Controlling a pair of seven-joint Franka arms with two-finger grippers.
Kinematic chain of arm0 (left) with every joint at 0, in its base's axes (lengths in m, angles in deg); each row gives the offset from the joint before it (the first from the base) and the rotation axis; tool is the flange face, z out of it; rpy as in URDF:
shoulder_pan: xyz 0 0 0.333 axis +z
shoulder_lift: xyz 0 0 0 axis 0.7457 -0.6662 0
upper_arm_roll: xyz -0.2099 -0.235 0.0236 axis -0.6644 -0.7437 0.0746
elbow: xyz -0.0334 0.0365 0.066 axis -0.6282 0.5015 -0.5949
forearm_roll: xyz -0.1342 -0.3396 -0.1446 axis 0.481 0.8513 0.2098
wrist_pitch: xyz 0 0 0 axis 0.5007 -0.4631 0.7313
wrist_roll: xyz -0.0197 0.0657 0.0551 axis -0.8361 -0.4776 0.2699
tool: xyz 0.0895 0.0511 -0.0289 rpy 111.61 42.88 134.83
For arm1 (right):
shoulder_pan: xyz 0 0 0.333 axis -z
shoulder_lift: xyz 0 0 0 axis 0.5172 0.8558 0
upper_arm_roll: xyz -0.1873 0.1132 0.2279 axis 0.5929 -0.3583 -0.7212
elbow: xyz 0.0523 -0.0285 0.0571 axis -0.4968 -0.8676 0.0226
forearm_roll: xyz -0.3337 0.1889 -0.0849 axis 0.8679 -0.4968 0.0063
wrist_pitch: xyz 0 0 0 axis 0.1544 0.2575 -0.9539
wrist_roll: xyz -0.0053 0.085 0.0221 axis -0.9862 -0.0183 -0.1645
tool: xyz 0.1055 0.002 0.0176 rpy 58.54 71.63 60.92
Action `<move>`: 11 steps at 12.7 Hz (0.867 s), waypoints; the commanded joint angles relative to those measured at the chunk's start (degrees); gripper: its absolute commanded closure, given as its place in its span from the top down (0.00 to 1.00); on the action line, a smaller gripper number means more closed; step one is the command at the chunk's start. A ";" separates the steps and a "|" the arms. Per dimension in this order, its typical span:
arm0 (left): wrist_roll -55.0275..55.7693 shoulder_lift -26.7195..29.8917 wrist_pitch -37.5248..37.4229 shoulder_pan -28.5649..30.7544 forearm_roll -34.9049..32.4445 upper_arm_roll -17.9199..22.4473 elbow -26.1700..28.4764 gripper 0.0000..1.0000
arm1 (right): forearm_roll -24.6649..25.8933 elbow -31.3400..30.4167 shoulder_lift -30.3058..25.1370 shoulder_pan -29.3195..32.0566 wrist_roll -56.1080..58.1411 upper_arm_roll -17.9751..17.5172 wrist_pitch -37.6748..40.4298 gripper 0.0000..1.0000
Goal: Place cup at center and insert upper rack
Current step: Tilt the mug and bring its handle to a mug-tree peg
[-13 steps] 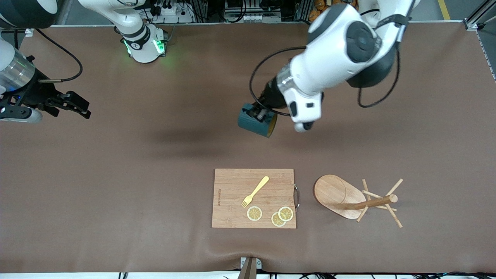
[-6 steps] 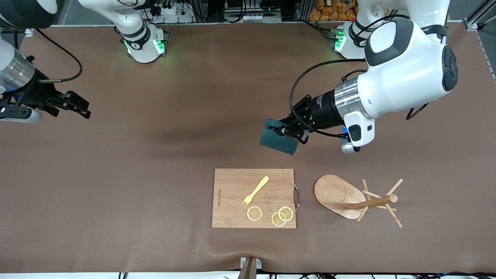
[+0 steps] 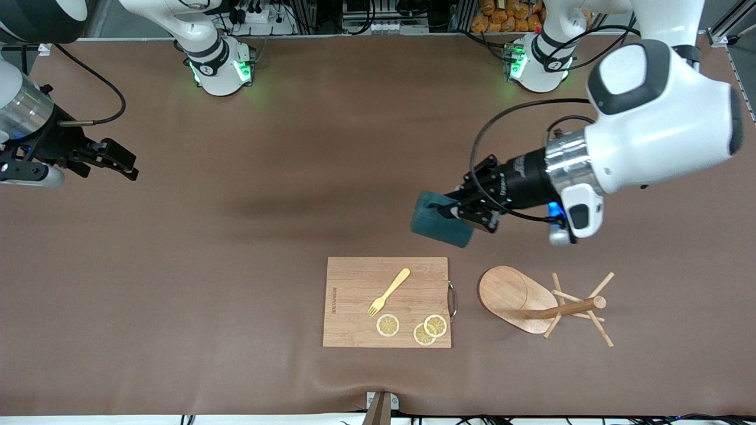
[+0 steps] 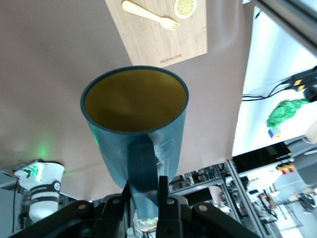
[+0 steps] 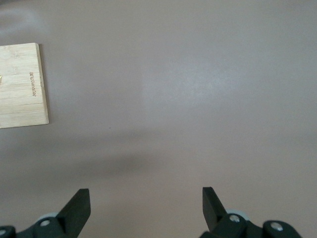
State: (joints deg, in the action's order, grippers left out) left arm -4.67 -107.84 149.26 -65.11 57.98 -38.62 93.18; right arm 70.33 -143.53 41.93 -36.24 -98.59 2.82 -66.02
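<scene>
The cup (image 3: 442, 226) hangs in the air on its side, over bare bench (image 3: 236, 265) just above the board (image 3: 387, 301) and the rack (image 3: 534, 304). The left gripper (image 3: 466, 213) is clamped tight on its handle, fingers (image 4: 163, 196) pinching the strap, as the left wrist view shows — the tan mouth points back toward the wrist. The right gripper (image 3: 121, 160) waits over the right arm's end of the bench, its jaws spread wide and holding nothing.

Risks, as I judge them: the hold is on the handle alone, so the cup's weight hangs off to one side — a quick turn to upright could let it swing or slip in the pinch. Set down while tilted, it could roll on the bench. The rack stands upright on its base to the right of the board; a low pass of the left arm could catch a peg and shove it.

The bench is a plain brown mat, smooth and matte, with a slight ripple along the front edge. On the board lie a yellow fork (image 3: 388, 291) and three lemon slices (image 3: 435, 325). Along the top stand the two arm bases with green lights, cables and equipment racks past them.
</scene>
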 commanded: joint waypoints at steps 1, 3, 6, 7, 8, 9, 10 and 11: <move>-4.22 0.76 -0.10 4.92 7.51 -0.55 1.63 0.00 | 0.73 -0.20 -0.55 0.08 -0.36 0.11 0.39 1.00; -5.99 -0.28 -0.19 6.86 10.96 -0.55 1.81 0.00 | 0.73 -0.20 -0.55 0.08 -0.36 0.19 0.39 1.00; -12.46 -3.18 -0.19 11.69 21.92 -0.55 1.81 0.00 | 0.73 -0.29 -0.55 0.17 -0.36 0.19 0.57 1.00; -13.45 -4.32 -0.19 12.75 24.39 -0.55 1.81 0.00 | 0.73 -0.38 -0.55 0.26 -0.36 0.19 0.57 1.00; -13.64 -5.55 -0.19 13.54 26.07 -0.55 1.81 0.00 | 0.73 -0.38 -0.55 0.26 -0.36 0.28 0.57 1.00; -14.60 -6.52 -0.19 14.77 28.52 -0.55 1.72 0.00 | 0.73 -0.38 -0.55 0.26 -0.36 0.28 0.57 1.00; -16.96 -7.32 -0.28 16.35 30.81 -0.55 1.72 0.00 | 0.73 -0.29 -0.55 0.17 -0.36 0.28 0.57 1.00; -18.37 -8.11 -1.15 17.58 31.88 -0.64 1.81 0.00 | 0.73 -0.29 -0.55 0.08 -0.36 0.19 0.57 1.00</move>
State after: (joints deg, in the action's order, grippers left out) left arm -20.56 -114.98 149.13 -49.88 86.79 -38.58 95.30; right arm 70.33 -143.65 41.93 -36.21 -98.60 3.23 -65.76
